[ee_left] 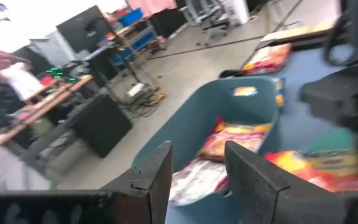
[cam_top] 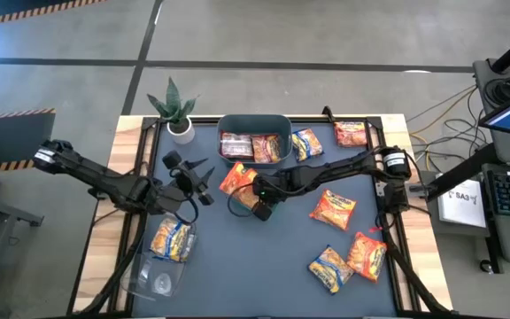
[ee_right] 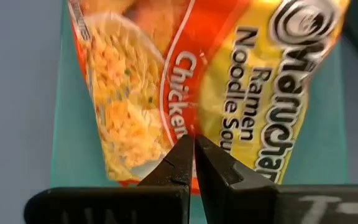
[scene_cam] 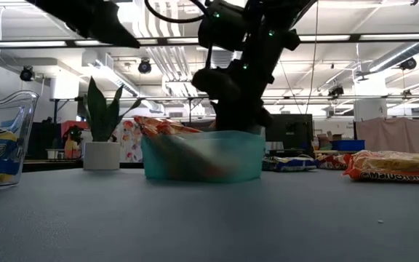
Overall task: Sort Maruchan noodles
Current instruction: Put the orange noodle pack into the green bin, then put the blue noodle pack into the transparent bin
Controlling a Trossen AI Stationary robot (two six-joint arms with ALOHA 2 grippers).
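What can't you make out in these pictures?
- Tub contents: low view, the tinted wall blurs the packets inside.
- Packet edge at the right gripper: right wrist view, the shut fingers hide it.
- Left gripper: low view, cut off by the top edge.

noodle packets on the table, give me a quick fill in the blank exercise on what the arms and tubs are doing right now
1. The right gripper is shut and empty just over an orange ______ flavour noodle packet.
2. The grey-teal tub at the table's far edge holds ______ packets.
3. The left gripper hangs ______, holding nothing.
4. The clear tub near the left arm holds a yellow-and-______ packet.

Missing words: chicken; dark red; open; blue
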